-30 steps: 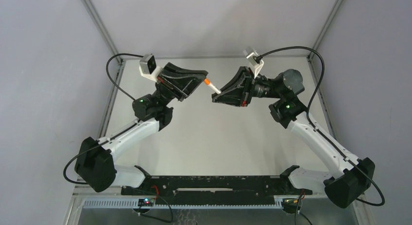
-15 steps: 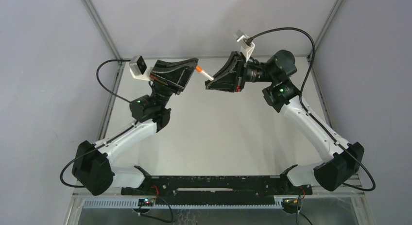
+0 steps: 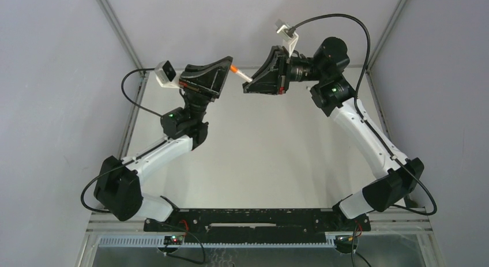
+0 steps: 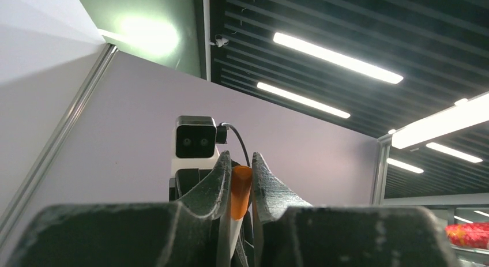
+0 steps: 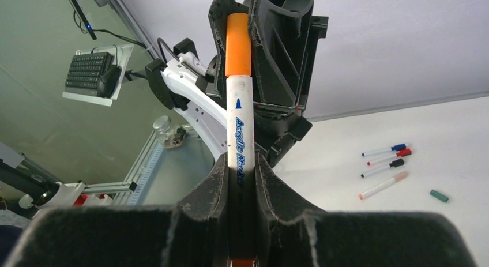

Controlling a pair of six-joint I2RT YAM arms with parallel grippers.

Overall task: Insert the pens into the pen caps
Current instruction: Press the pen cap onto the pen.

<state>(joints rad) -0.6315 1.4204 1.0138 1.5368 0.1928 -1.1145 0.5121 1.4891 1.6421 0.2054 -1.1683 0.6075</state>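
A white-barrelled pen point(image 5: 238, 123) with blue lettering is held in the air between both arms. My right gripper point(image 5: 239, 166) is shut on its barrel. An orange pen cap point(image 5: 238, 48) sits on the pen's far end, and my left gripper point(image 4: 241, 163) is shut on that orange cap point(image 4: 240, 186). In the top view the pen point(image 3: 243, 76) bridges the left gripper point(image 3: 229, 68) and the right gripper point(image 3: 249, 86) near the back wall. On the table lie blue-capped point(image 5: 385, 149), red-capped point(image 5: 390, 157), black-capped point(image 5: 382, 168) and pinkish point(image 5: 383, 185) pens, and a loose green cap point(image 5: 439, 195).
Grey enclosure walls point(image 3: 57, 76) close in the white table point(image 3: 259, 163) on the left, back and right. The black base rail point(image 3: 254, 218) runs along the near edge. The capped pens lie together on the table.
Both arms have carried the pen toward the back wall and slightly left, still holding it between them. Neither grip has changed.
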